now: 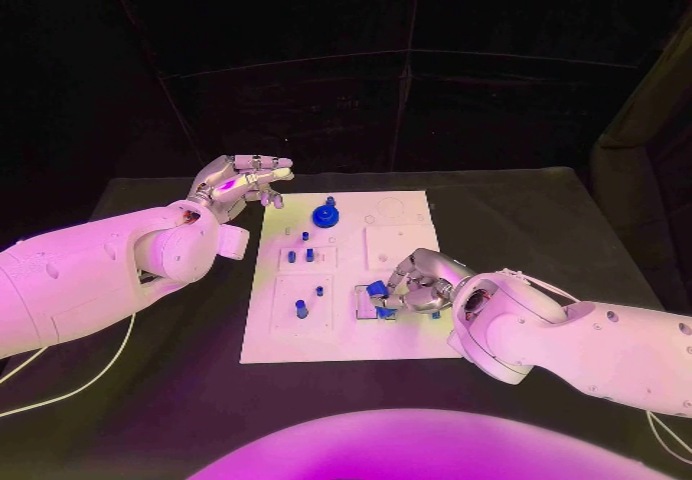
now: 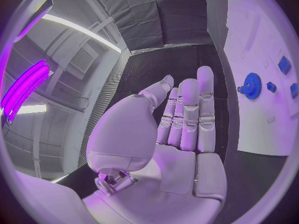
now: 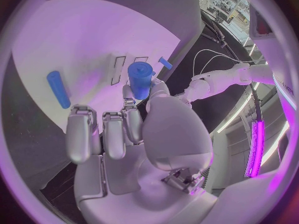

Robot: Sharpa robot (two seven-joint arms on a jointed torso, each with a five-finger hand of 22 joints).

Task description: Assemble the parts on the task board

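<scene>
The white task board (image 1: pixel 274 335) lies in the middle of the black table. My right hand (image 1: pixel 418 285) rests over its near right part and pinches a chunky blue part (image 3: pixel 140 79) between thumb and a finger, just above the board (image 3: pixel 74 40). A blue bar (image 3: pixel 58 88) lies flat on the board beside the other fingers. My left hand (image 1: pixel 238 180) hovers off the board's far left corner, fingers straight and apart, holding nothing (image 2: pixel 184 119). A blue gear (image 1: pixel 327 214) stands at the far middle of the board, also seen as the gear (image 2: pixel 252 86) past the left fingertips.
Several small blue pegs stand in the board's left half, such as the pegs (image 1: pixel 302 256) and a peg (image 1: pixel 302 308). A small blue piece (image 3: pixel 165 62) lies near the board's edge. Black table (image 1: pixel 519 220) surrounds the board on all sides.
</scene>
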